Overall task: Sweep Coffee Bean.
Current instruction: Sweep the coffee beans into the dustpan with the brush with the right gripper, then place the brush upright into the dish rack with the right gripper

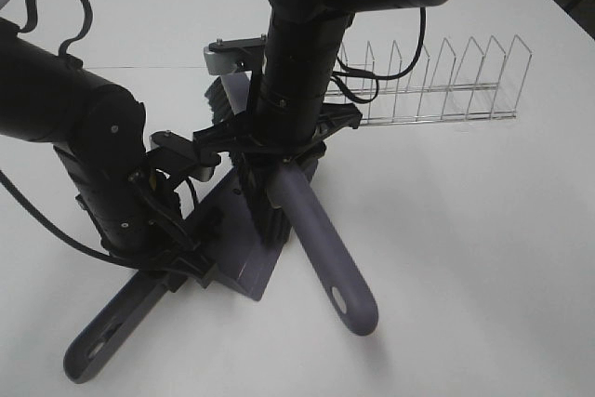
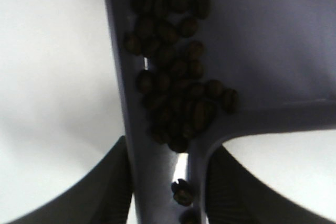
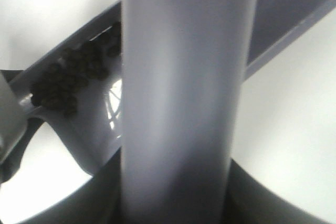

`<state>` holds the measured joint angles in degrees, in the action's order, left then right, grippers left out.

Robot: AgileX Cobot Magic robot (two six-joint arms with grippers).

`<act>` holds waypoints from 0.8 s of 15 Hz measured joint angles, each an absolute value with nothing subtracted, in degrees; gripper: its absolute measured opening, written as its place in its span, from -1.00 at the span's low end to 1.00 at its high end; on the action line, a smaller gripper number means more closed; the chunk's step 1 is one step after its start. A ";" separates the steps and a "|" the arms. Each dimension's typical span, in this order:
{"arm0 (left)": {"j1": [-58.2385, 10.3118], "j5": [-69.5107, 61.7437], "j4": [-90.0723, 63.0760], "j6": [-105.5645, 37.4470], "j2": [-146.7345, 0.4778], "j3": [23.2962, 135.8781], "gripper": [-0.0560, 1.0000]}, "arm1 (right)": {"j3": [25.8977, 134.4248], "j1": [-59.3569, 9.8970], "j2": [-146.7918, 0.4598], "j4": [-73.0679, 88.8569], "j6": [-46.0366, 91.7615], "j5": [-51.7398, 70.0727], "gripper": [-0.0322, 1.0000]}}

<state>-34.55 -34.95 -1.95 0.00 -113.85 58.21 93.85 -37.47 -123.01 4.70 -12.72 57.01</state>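
Note:
The grey-purple dustpan [image 1: 244, 271] lies on the white table, its handle [image 1: 102, 337] pointing to the front left. My left gripper [image 1: 172, 271] is shut on that handle; the left wrist view shows it [image 2: 168, 195] astride the handle. The coffee beans [image 2: 178, 87] lie heaped in the pan's back corner by the handle, and also show in the right wrist view [image 3: 68, 80]. In the exterior view they show as a dark patch beside my left gripper. My right gripper [image 1: 279, 151] is shut on the brush's thick grey-purple handle [image 1: 325, 248] [image 3: 181, 98]. The black bristles [image 1: 265, 216] stand in the pan.
A wire rack [image 1: 437, 81] stands at the back right of the white table [image 1: 483, 248]. The brush handle's end [image 1: 358, 309] juts toward the front. Both arms crowd together over the pan.

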 joint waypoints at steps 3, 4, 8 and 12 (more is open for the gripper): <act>-34.55 -34.95 -1.95 0.00 -113.85 58.21 -0.27 | 99.06 -37.47 -123.01 -0.52 -13.12 63.71 -0.37; -34.55 -34.95 -1.95 0.00 -113.85 58.21 -0.27 | 99.75 -37.47 -122.96 -1.60 -13.12 66.41 -0.37; -34.55 -34.95 -2.01 0.00 -113.85 58.21 -0.27 | 99.87 -36.73 -121.93 -2.86 -12.32 69.84 -0.37; -34.55 -34.95 -2.01 0.80 -113.85 58.21 -0.27 | 99.41 -30.31 -116.48 3.55 -9.45 69.79 -0.37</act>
<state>-34.55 -34.95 -2.01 0.80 -113.85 58.21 99.41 -30.31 -116.48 3.55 -9.45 69.79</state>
